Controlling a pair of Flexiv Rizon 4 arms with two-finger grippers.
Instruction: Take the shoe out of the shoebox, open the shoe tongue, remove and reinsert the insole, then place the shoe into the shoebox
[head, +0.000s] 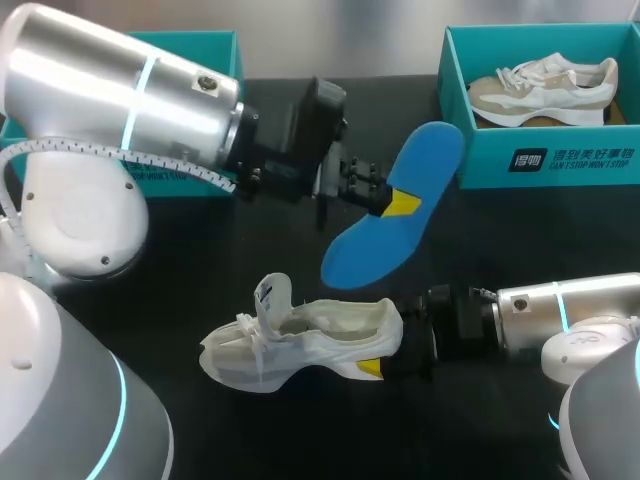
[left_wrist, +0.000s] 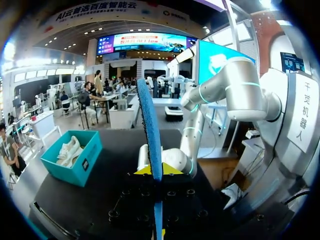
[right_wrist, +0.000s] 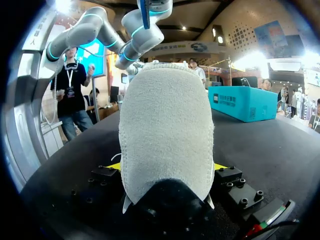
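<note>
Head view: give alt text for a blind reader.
The left gripper holds a blue insole over the black table; the right gripper grips the heel of a white shoe lying on it. A teal shoebox holds another shoe.

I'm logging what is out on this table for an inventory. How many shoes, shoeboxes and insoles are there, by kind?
Shoes: 2, the white shoe and the beige shoe
Shoeboxes: 2, the left shoebox and the right shoebox
Insoles: 1, the blue insole
Total: 5
</note>
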